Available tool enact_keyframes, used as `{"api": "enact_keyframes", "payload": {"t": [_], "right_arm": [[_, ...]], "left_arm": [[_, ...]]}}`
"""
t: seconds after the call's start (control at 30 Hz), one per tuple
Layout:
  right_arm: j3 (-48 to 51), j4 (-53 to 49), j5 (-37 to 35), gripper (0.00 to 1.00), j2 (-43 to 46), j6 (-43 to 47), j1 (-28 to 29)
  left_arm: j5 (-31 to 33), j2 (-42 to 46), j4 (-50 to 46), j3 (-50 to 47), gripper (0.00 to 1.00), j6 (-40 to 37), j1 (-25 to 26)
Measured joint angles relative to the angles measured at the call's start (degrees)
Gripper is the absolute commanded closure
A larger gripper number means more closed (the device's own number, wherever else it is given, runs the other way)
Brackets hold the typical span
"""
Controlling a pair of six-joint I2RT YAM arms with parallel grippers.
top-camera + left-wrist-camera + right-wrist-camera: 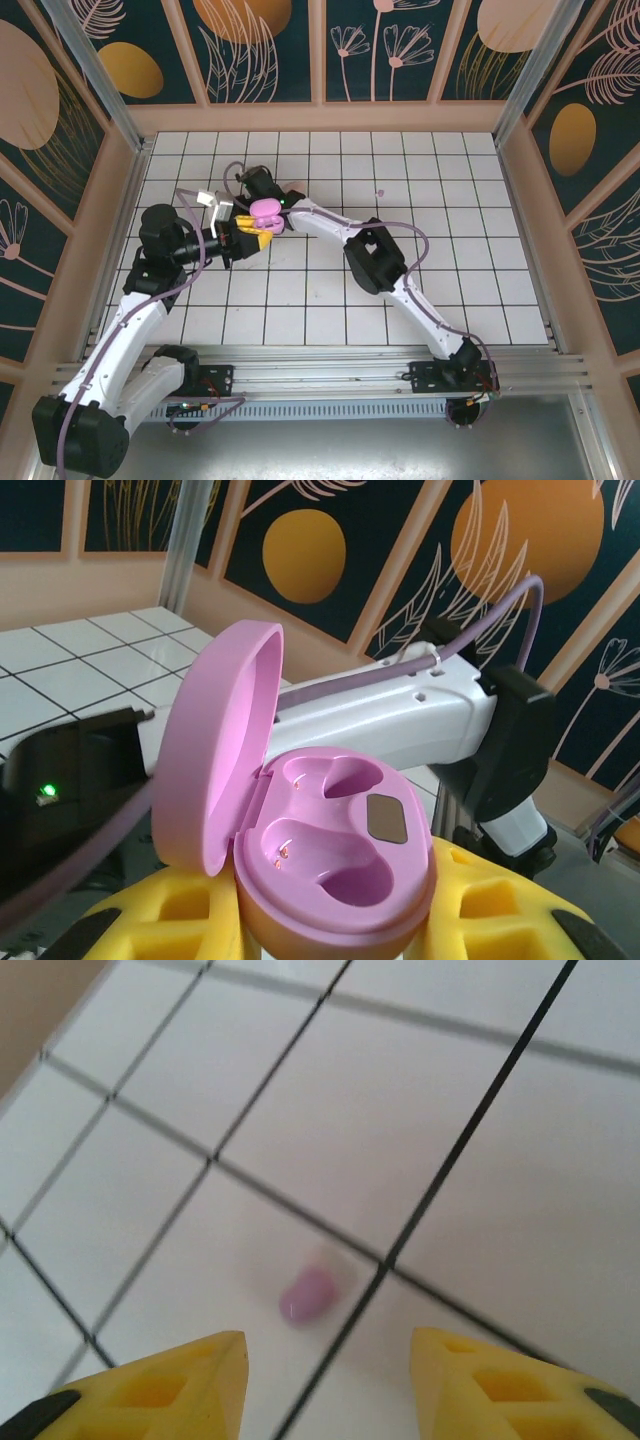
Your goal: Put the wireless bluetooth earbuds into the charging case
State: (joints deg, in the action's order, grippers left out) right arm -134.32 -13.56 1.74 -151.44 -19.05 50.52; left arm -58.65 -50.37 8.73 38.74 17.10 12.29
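An earbud (pixel 308 1295) lies on the tabletop (pixel 500 1160) just ahead of the right jaws, standing apart; left jaws clamp the open case (pixel 335 870).

No readable text, brand, number or sign; charging case (pixel 330 880) unmarked, wall panels (pixel 250 40) patterned only.

Bright even light from above, soft faint shadows on the white tiles (pixel 450 180). Right wrist view blurry throughout, the lilac earbud (pixel 308 1295) smeared. Left wrist view sharp on the pink case (pixel 335 870), slight sheen, background softer.
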Motion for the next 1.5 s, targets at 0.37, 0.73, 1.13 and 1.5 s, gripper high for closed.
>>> {"api": "enact_keyframes", "payload": {"t": [0.37,0.73,1.13,1.5], "right_arm": [[-5.25,-2.97,-12.50,0.48,-3.48,-6.95,3.13],[-5.25,-1.01,-18.43,0.42,-6.38,-6.14,6.10],[-6.97,4.50,-19.26,0.41,-9.90,-2.23,6.34],[-7.19,4.24,-20.81,0.65,-10.40,0.70,6.58]], "left_arm": [[3.56,2.23,0.02,1.42,0.84,1.97,0.00],[3.72,2.80,0.02,1.55,0.84,2.78,0.00],[3.72,3.26,0.04,1.55,0.84,2.95,0.00],[3.89,3.26,0.02,1.55,0.84,2.95,0.00]]}}
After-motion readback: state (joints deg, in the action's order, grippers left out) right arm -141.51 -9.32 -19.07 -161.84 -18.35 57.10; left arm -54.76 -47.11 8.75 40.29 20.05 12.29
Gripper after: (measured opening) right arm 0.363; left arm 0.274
